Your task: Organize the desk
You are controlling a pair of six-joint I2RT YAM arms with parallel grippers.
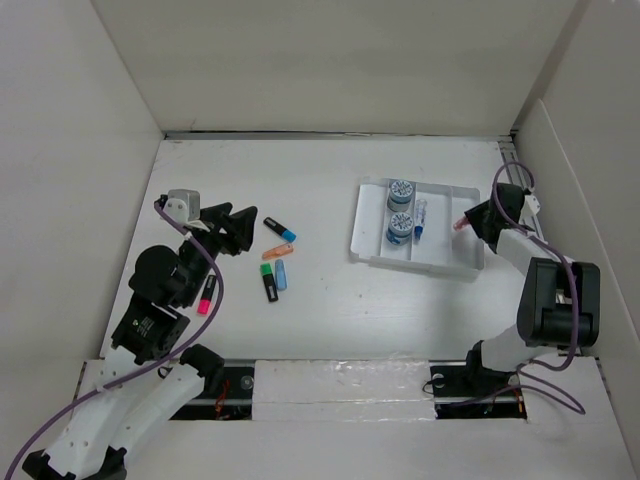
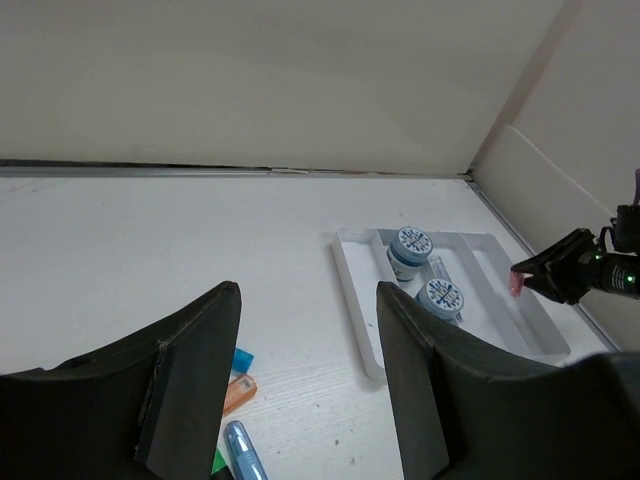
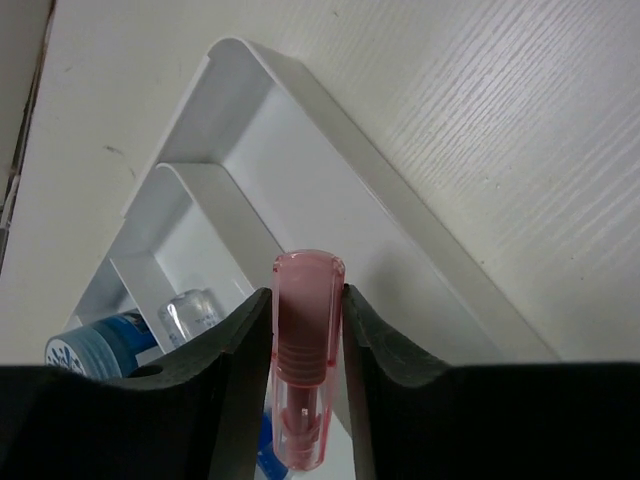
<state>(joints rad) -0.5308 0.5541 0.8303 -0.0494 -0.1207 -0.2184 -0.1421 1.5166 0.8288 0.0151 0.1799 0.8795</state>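
The desk [image 1: 330, 190] is a white tabletop with a white compartmented tray [image 1: 372, 253] on its right half. My right gripper [image 1: 464, 223] is shut on a pink translucent capped marker [image 3: 308, 330] and holds it over the tray's right compartment [image 3: 240, 140]; it also shows in the left wrist view [image 2: 517, 282]. My left gripper [image 1: 245, 228] is open and empty, just above the desk, left of several small highlighters: blue [image 1: 281, 275], orange [image 1: 277, 250], green-capped [image 1: 268, 280], blue-capped [image 1: 280, 229].
Two blue-lidded jars [image 1: 401, 192] [image 1: 400, 225] and a clear tube [image 1: 421, 217] lie in the tray. A pink-capped marker [image 1: 207, 296] lies under the left arm. White walls [image 1: 330, 60] enclose the desk; a metal rail [image 1: 340, 380] runs along the far and right edges.
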